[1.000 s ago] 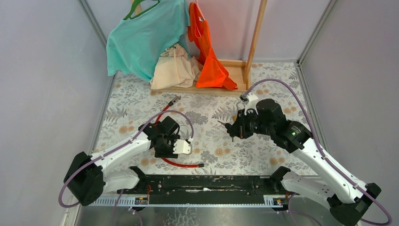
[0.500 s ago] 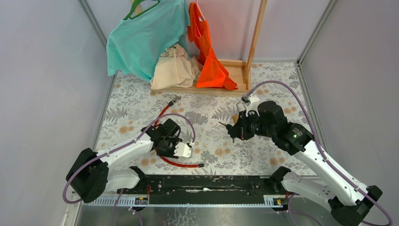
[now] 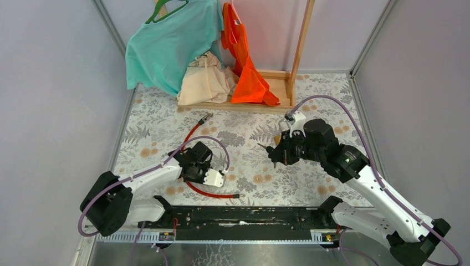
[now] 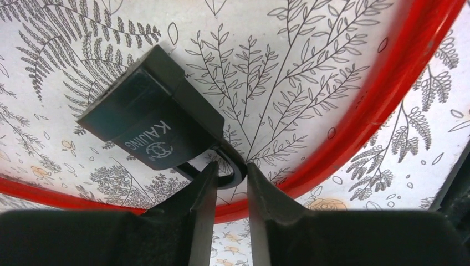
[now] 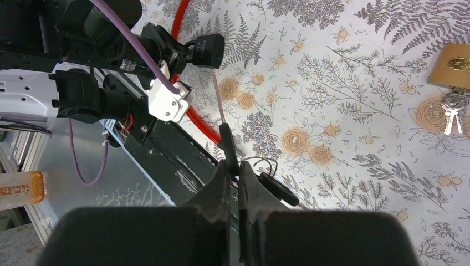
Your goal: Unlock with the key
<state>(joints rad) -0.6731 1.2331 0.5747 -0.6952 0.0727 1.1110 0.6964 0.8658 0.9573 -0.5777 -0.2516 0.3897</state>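
1. Overhead, the left gripper point(image 3: 192, 167) sits low at the red cable point(image 3: 206, 193), and the right gripper point(image 3: 275, 153) hangs well apart over the floral table point(image 3: 310, 183).
2. Left wrist: its jaws stand narrowly apart, straddling the black loop point(image 4: 233, 178) of the black cable lock point(image 4: 149, 119); whether they touch it cannot be told.
3. Right wrist: its jaws are clamped on the key point(image 5: 220, 108).

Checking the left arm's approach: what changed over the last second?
Left end effector edged slightly toward the arm bases; its fingers now closely flank the loop at the black lock, with no firm grip evident. Right end effector barely shifted right and is shut on the key. Red cable and brass padlock stayed put.
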